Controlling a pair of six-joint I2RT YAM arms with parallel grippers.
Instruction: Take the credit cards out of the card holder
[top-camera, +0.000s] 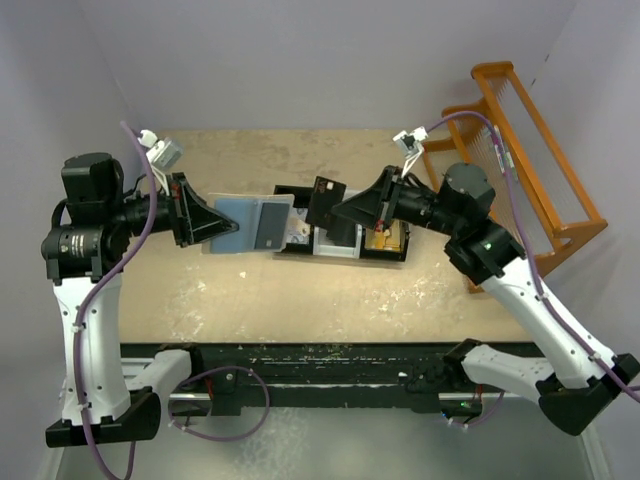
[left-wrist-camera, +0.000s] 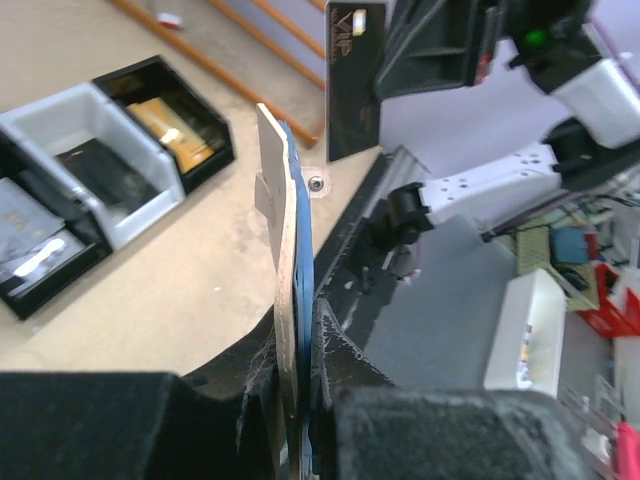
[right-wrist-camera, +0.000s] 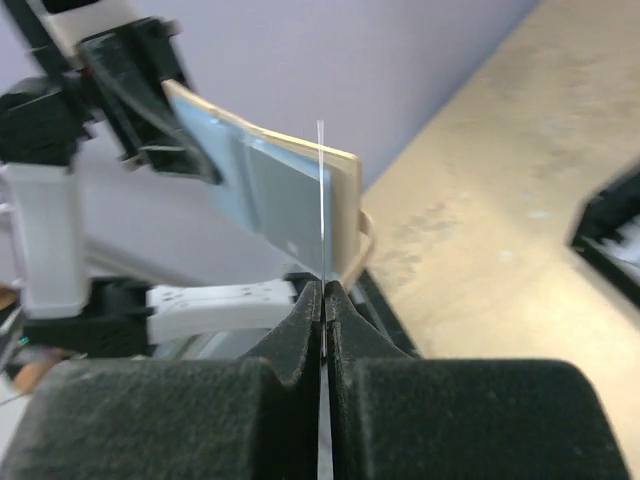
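One black card (top-camera: 325, 200) is pinched tight in the closed right claw (top-camera: 347, 208), on edge and seemingly clear of the card holder (top-camera: 255, 222). The left claw (top-camera: 218, 228) clamps the holder's left end above the desk (top-camera: 300, 310), towards its far edge. The white tray (top-camera: 393, 256) lies far beneath the right claw.
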